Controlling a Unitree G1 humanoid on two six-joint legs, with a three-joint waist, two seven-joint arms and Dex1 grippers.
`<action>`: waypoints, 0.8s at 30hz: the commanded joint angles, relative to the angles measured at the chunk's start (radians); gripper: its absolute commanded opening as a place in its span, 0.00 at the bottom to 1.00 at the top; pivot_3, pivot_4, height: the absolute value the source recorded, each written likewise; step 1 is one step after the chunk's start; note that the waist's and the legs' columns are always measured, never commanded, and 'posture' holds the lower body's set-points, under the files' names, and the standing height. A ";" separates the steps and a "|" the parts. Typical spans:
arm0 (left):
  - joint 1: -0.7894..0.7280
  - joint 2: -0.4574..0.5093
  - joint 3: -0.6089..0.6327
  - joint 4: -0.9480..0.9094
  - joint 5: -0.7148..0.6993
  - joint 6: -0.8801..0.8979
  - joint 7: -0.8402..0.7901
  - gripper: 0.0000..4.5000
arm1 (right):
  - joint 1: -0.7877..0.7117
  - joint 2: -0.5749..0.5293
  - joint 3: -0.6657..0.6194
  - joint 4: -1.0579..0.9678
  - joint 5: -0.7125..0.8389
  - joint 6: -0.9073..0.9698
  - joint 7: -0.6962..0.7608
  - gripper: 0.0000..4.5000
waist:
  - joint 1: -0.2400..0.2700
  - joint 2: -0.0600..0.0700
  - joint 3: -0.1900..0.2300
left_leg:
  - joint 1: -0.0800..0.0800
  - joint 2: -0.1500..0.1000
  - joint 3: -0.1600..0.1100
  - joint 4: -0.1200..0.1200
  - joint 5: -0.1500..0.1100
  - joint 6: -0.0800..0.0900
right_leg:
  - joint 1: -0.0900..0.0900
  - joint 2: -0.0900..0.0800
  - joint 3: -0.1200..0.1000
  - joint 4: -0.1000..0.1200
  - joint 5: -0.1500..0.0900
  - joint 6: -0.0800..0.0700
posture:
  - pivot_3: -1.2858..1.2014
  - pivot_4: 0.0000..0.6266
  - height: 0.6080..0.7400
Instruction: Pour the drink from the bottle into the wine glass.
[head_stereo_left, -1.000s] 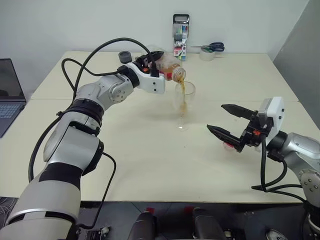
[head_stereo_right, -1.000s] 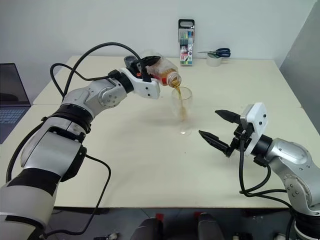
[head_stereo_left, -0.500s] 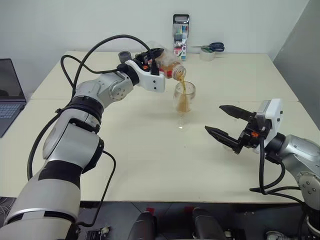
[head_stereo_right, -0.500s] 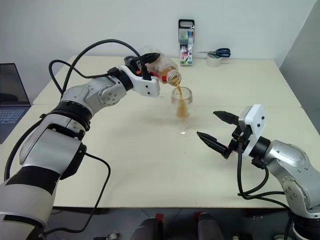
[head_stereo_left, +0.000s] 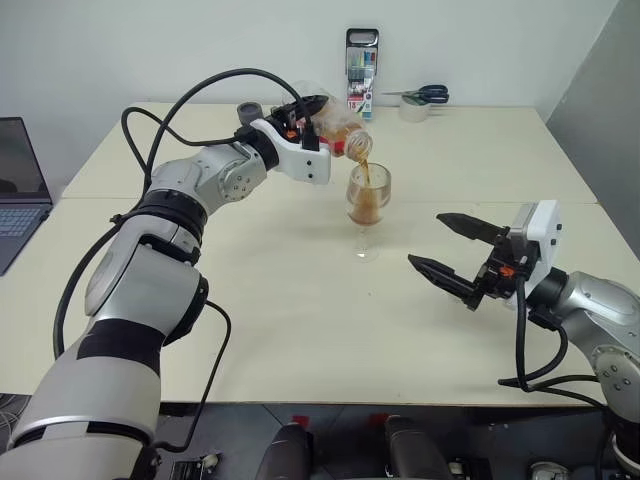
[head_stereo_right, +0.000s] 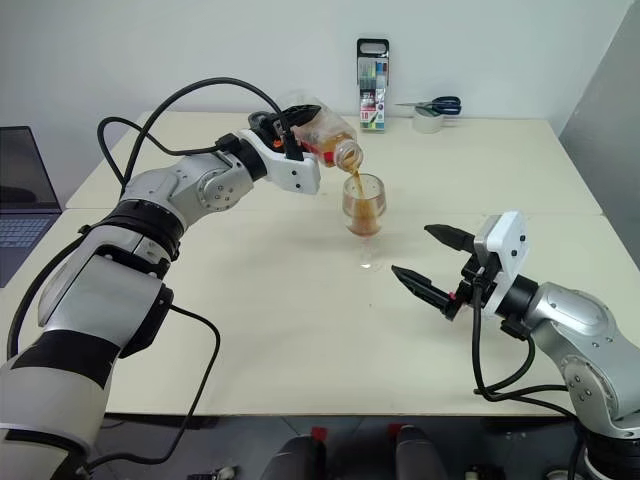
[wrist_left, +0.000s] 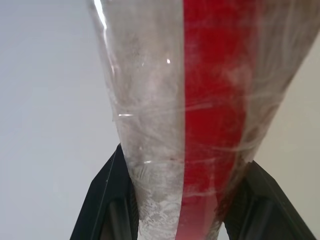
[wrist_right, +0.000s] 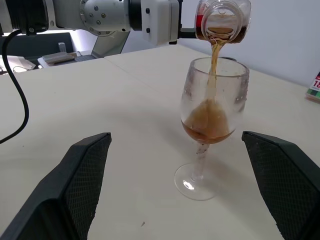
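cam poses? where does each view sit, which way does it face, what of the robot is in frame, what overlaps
Left/right eye: head stereo pair, facing forward and down over the table; both arms show.
Left wrist: looks along the left gripper, shut on the bottle.
Right wrist: looks along the open right gripper at the wine glass; the left arm shows behind.
Shared: bottle, glass and the drink pouring appear in eye and right wrist views.

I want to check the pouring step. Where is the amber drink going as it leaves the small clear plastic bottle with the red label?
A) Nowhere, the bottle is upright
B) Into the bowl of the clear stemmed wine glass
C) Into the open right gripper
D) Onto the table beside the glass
B: the tilted clear plastic bottle, held in the left gripper, sends an amber drink stream into the clear stemmed wine glass, where liquid collects.
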 joint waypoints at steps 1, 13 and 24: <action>-0.051 0.008 0.003 -0.009 0.000 -0.002 0.019 0.37 | -0.002 0.003 -0.012 -0.043 0.018 -0.012 -0.009 1.00 | 0.000 0.000 0.000 | 0.000 0.000 0.000 0.000 0.000 0.000 | 0.000 0.000 0.000 0.000 0.000 0.000 | 0.52 0.24 1.00; -0.055 0.001 0.000 -0.008 0.003 0.000 0.023 0.37 | -0.003 0.011 -0.001 -0.049 0.020 -0.008 -0.018 1.00 | 0.000 0.000 0.000 | 0.000 0.000 0.000 0.000 0.000 0.000 | 0.000 0.000 0.000 0.000 0.000 0.000 | 0.52 0.24 1.00; -0.057 -0.002 -0.004 0.001 0.002 0.011 0.020 0.37 | 0.003 0.012 -0.001 -0.054 0.018 -0.006 -0.020 1.00 | 0.000 0.000 0.000 | 0.000 0.000 0.000 0.000 0.000 0.000 | 0.000 0.000 0.000 0.000 0.000 0.000 | 0.52 0.24 1.00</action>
